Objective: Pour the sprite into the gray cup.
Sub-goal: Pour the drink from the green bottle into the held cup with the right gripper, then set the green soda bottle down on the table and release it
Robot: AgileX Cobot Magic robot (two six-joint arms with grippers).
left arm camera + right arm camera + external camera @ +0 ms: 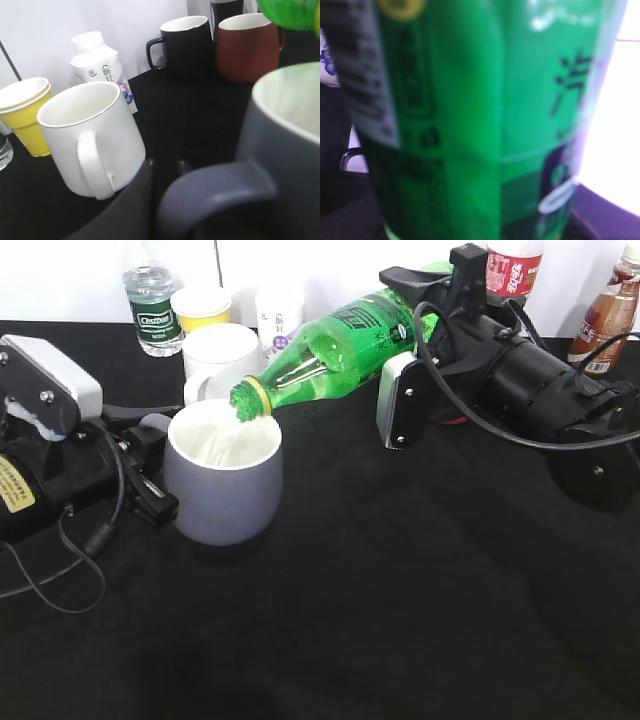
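The sprite (330,350), a green bottle, is tilted with its open mouth over the rim of the gray cup (225,495). A thin stream runs into the cup's white inside. My right gripper (398,340) is shut on the bottle's body, which fills the right wrist view (470,125) and hides the fingers. My left gripper (150,468) is at the cup's left side, shut on its gray loop handle. In the left wrist view the fingertips (166,165) flank the handle, the gray cup (285,150) is at the right, and the sprite (290,12) shows at the top.
A white mug (220,355) (90,135) stands just behind the gray cup. Behind it are yellow paper cups (200,308), a small water bottle (152,305) and a milk carton (278,315). A black mug (187,42) and a red-brown mug (247,45) stand farther right. Bottles (610,315) line the back right.
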